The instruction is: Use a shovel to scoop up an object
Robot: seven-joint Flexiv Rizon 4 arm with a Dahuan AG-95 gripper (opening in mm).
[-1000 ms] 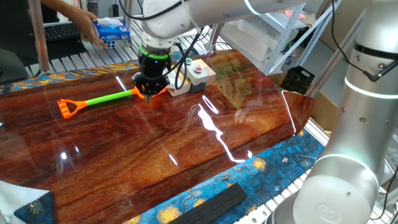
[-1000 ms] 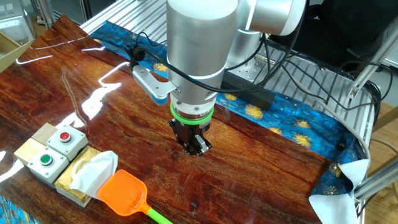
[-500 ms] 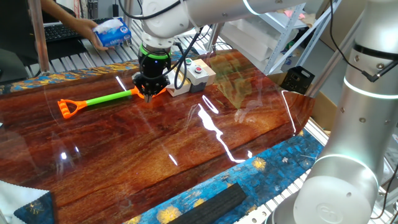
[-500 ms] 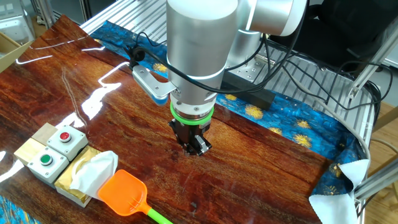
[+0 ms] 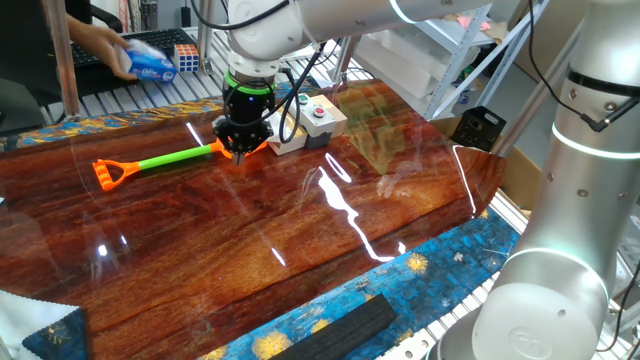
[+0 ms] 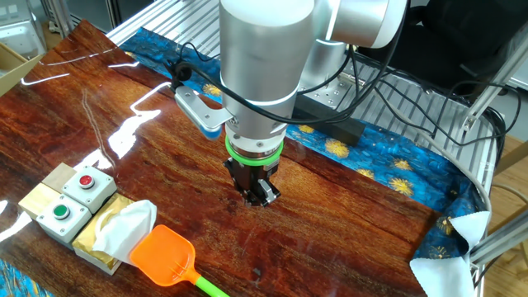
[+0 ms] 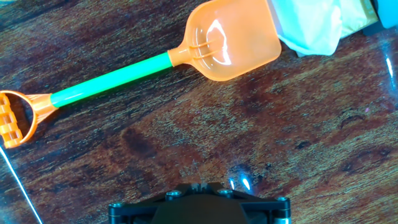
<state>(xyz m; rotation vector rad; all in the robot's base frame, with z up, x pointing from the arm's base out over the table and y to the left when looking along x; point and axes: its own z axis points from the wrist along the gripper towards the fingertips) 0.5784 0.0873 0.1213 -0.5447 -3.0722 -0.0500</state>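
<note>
A glossy dark wooden table (image 5: 250, 230) is filling the scene, edged by a blue patterned cloth (image 6: 388, 165). The shovel (image 7: 149, 62) is lying flat, handle toward nine o'clock in the hand view, blade touching the object (image 6: 115, 233) at about two o'clock. The gripper (image 6: 257, 195) is hanging empty above bare wood, its jaws clenched. Both fixed views are showing the grey button box (image 6: 70, 202) clearly; in one fixed view the gripper is hiding the blade.
</note>
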